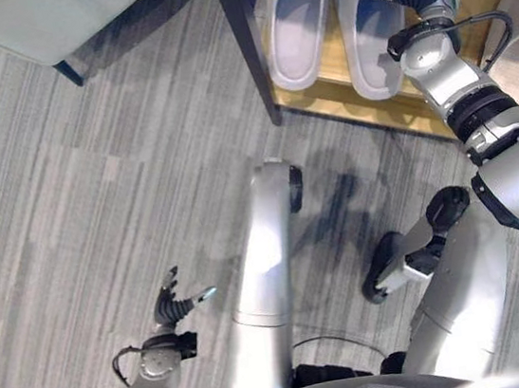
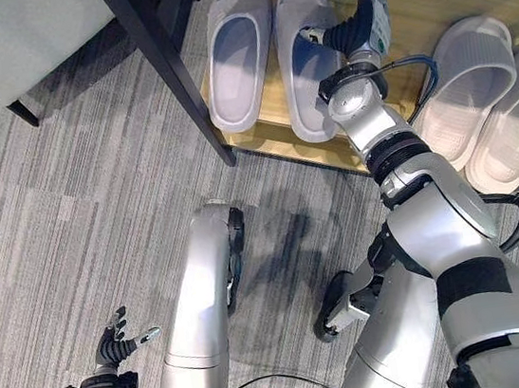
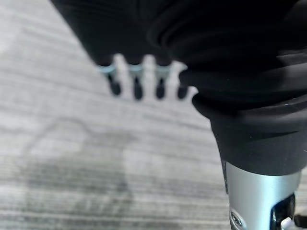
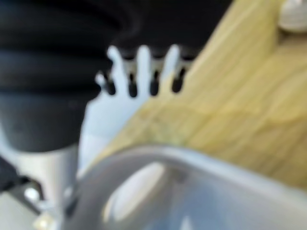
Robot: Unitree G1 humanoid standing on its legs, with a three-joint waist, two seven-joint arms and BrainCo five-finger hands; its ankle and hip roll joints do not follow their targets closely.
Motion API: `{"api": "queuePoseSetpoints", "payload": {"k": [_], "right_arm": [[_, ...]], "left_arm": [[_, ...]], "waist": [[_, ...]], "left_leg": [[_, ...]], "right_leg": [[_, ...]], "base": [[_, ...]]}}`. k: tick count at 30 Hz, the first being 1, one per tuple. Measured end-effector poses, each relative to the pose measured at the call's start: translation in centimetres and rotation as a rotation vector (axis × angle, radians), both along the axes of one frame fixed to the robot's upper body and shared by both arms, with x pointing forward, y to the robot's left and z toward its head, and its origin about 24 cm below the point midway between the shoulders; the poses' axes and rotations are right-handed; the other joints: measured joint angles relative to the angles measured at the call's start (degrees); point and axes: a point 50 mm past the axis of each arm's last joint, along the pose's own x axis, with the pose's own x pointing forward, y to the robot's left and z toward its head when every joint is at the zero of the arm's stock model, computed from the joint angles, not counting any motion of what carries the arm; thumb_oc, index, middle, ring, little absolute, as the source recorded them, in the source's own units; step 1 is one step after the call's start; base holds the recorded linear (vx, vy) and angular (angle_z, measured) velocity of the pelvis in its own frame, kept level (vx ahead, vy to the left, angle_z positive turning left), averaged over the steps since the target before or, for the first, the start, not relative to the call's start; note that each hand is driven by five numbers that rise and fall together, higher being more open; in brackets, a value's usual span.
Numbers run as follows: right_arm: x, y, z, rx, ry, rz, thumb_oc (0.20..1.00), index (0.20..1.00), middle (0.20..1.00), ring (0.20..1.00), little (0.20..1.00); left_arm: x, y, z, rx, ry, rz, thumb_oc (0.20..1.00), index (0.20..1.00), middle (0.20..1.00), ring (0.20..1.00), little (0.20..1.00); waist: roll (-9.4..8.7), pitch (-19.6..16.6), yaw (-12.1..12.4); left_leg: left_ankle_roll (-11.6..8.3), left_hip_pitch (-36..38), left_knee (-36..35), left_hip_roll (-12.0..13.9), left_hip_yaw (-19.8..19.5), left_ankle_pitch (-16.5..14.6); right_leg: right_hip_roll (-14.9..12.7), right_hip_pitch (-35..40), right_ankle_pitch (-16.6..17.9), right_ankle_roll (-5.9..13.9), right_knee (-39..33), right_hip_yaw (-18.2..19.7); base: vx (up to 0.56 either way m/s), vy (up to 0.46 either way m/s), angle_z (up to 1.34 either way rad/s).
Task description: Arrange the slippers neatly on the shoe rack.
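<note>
On shoe rack (image 2: 425, 0): slippers (image 2: 269, 49) paired | R hand (image 2: 361, 18) above, fingers straight

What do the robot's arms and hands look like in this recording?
Both arms are silver-grey with black joint bands. The left hand and the right hand have dark ribbed covers over back and wrist, and silver fingers with dark tips.

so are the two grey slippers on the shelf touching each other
Touching: the right eye view shows the left slipper and right slipper side by side, edges meeting with no gap near the toes.
</note>
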Motion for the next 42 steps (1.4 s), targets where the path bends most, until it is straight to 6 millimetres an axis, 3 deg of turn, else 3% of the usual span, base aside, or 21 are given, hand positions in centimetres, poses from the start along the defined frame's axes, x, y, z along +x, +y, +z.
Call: {"api": "queuePoseSetpoints", "payload": {"k": [2, 8, 19, 22, 29, 42], "right_arm": [[-0.6, 0.7, 0.0, 0.064, -0.064, 0.076, 1.0, 1.0, 1.0, 1.0, 1.0], [-0.6, -0.6, -1.6, 0.223, -0.041, 0.122, 1.0, 1.0, 1.0, 1.0, 1.0], [-5.9, -1.7, -6.3, 0.34, -0.14, 0.355, 1.0, 1.0, 1.0, 1.0, 1.0], [-7.2, -1.0, -7.5, 0.308, -0.126, 0.412, 1.0, 1.0, 1.0, 1.0, 1.0], [-8.1, 0.4, -8.5, 0.272, -0.091, 0.498, 1.0, 1.0, 1.0, 1.0, 1.0], [-9.0, 3.4, -10.9, 0.277, -0.009, 0.596, 1.0, 1.0, 1.0, 1.0, 1.0]], "left_arm": [[0.0, -0.1, -0.1, -0.014, -0.001, 0.012, 1.0, 1.0, 1.0, 1.0, 1.0], [0.2, -0.5, 0.1, -0.052, -0.016, 0.019, 1.0, 1.0, 1.0, 1.0, 1.0], [0.3, 0.3, 0.3, -0.063, -0.035, 0.082, 1.0, 1.0, 1.0, 1.0, 1.0], [0.5, 0.2, 0.4, -0.067, -0.047, 0.083, 1.0, 1.0, 1.0, 1.0, 1.0], [0.7, -0.1, 0.5, -0.064, -0.054, 0.068, 1.0, 1.0, 1.0, 1.0, 1.0], [0.9, -0.4, 0.7, -0.044, -0.064, 0.049, 1.0, 1.0, 1.0, 1.0, 1.0]], "waist": [[-0.19, 0.03, -0.2], [-1.23, 0.21, -1.09], [-4.63, 0.22, -4.43], [-4.69, 0.26, -5.36], [-4.72, 0.27, -5.42], [-4.77, 0.3, -5.0]], "left_leg": [[0.03, 0.01, 0.01, 0.02, 0.02, -0.02], [0.05, 0.26, 0.04, 0.1, 0.2, -0.03], [0.27, 0.39, -0.08, 1.13, 1.86, -0.75], [0.19, 0.5, -0.03, 1.35, 1.88, -0.81], [0.15, 0.57, 0.28, 1.46, 1.81, -0.83], [0.12, 0.57, 0.29, 1.46, 1.88, -0.89]], "right_leg": [[0.19, 0.01, 0.0, 0.01, 0.0, 0.05], [0.18, 0.01, 0.02, -0.02, 0.07, 0.32], [1.11, -1.86, 0.1, 0.18, 0.57, 2.15], [1.3, -2.01, 0.11, 0.16, 0.73, 2.21], [1.33, -2.0, 0.11, 0.12, 1.1, 2.29], [1.34, -2.05, 0.11, 0.14, 1.14, 2.38]], "base": [[0.0, 0.0, 0.0], [0.0, 0.0, 0.0], [0.01, -0.015, -0.03], [0.0, -0.011, -0.02], [0.0, -0.002, 0.0], [0.0, 0.0, 0.0]]}}
